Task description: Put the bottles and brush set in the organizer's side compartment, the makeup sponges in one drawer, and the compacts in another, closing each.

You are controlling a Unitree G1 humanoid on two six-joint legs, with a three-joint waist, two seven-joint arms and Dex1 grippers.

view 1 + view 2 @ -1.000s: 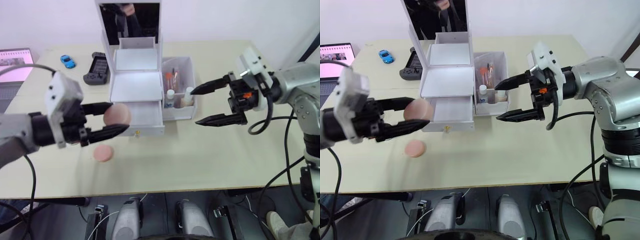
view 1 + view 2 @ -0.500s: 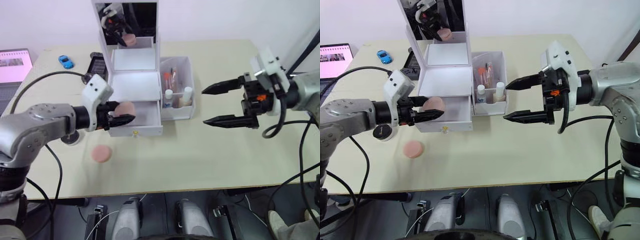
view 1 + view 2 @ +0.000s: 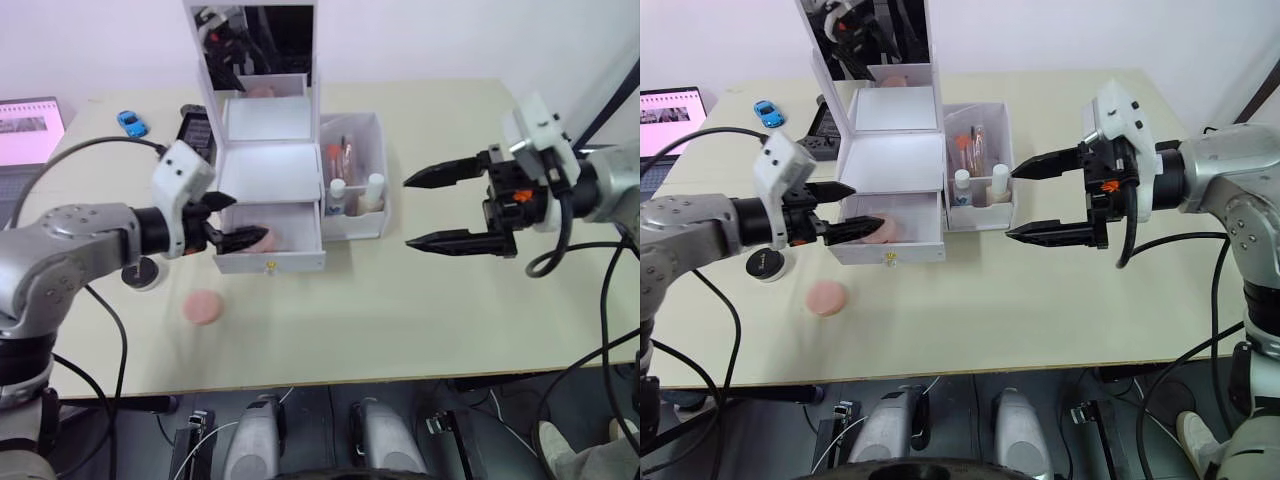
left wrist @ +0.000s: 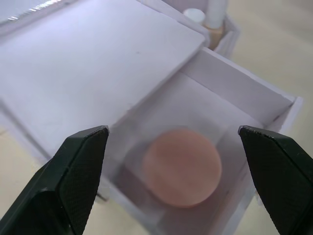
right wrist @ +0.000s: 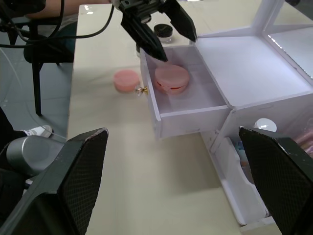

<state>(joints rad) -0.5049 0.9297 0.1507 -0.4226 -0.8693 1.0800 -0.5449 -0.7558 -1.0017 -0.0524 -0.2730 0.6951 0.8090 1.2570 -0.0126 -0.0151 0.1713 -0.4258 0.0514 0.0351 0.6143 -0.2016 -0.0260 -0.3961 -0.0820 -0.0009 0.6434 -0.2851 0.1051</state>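
Nearest the camera, the second of the makeup sponges (image 3: 204,308) lay flat on the table (image 3: 400,320), on the near side of the left gripper (image 3: 233,220) and well apart from it, untouched. Half a second before, the left gripper had been pinching a sponge at the mouth of the lower drawer (image 3: 272,243); now its fingers were spread with nothing between them, and that sponge (image 4: 182,167) sat flat on the drawer floor directly ahead of the fingertips, close to the drawer's left wall. So the first sponge was released and stowed. Judgement: one sponge down, one to go, then the drawer needs pushing shut. The pad is a round disc, so it has no long axis to speak of; its broad face pointed up, and in the right wrist view it looked level, not leaning on the wall. The drawer stood pulled out toward the robot, gold knob (image 3: 272,266) at the front. The right gripper (image 3: 428,210) hovered open and empty above the table, just to the right of the side compartment (image 3: 360,180), touching nothing. In that bin the bottles (image 3: 356,195) stood upright at the near end, caps up, and the brush set (image 3: 343,157) lay behind them, long axis running away from the robot toward the mirror (image 3: 260,45). One of the compacts (image 3: 762,264) sat on the table just on the near side of the left forearm. Farther off, beyond the left gripper, a black handheld device (image 3: 195,128), a blue toy car (image 3: 132,122) and a laptop (image 3: 30,118).
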